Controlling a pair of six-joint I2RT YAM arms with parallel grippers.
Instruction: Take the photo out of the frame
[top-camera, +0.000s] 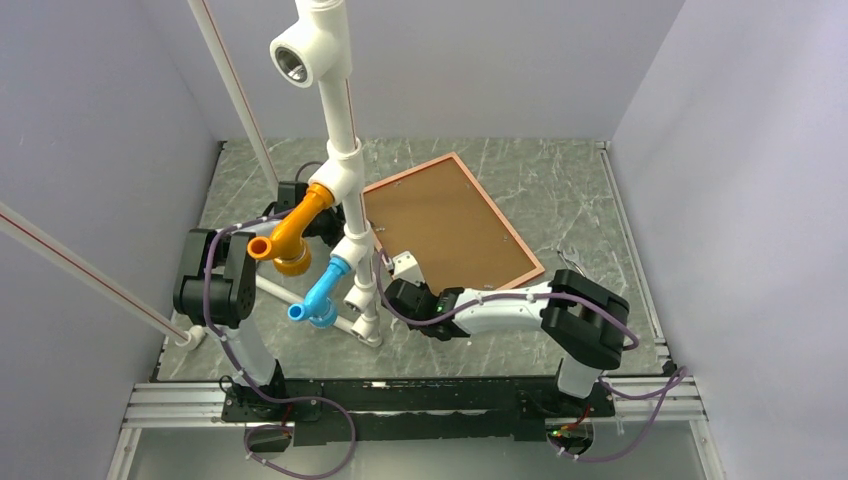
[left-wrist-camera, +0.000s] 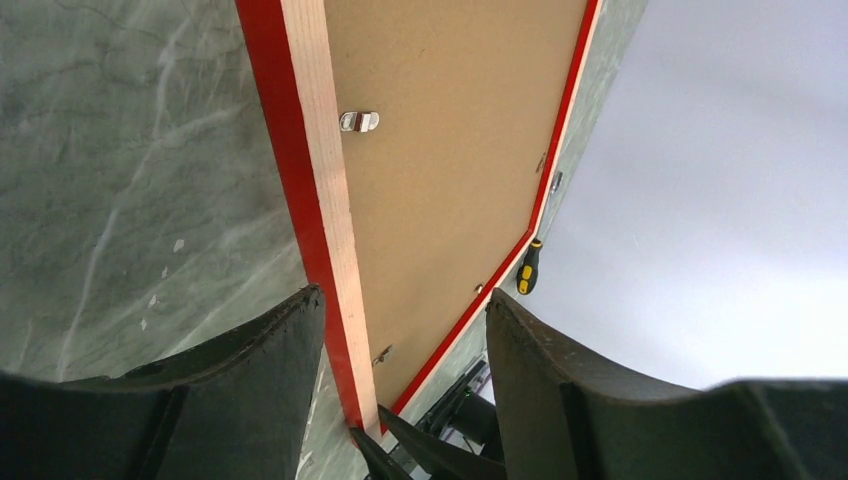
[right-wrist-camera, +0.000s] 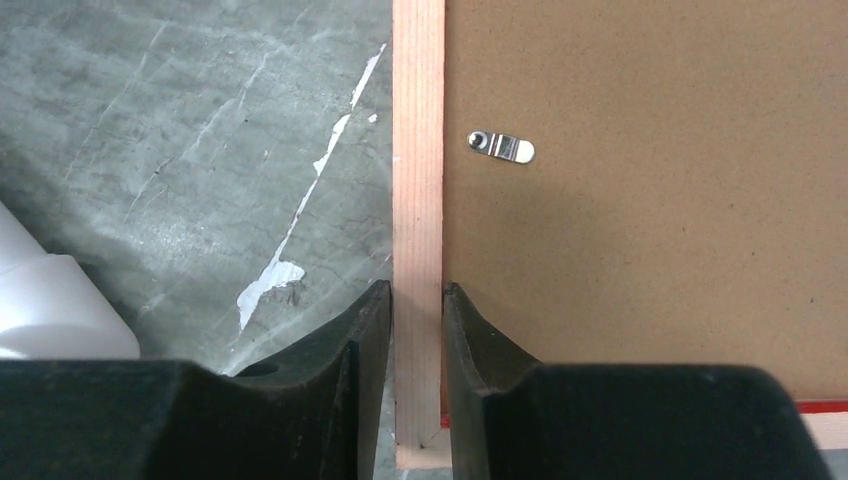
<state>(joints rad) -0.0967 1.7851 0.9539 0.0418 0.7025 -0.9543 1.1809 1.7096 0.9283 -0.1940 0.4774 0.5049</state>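
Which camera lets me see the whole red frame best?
The top external view: the frame lies back-up, nearly all visible. The left wrist view shows it slanting away, cut off. The right wrist view shows only one wooden corner, with one edge pinched in the right claw.

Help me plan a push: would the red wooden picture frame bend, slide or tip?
Probably stiff: the red wooden picture frame has straight rails around a flat brown backing board. Likely light, so it may slide on the smooth grey marbled table. Lying flat, it should not roll or tip.
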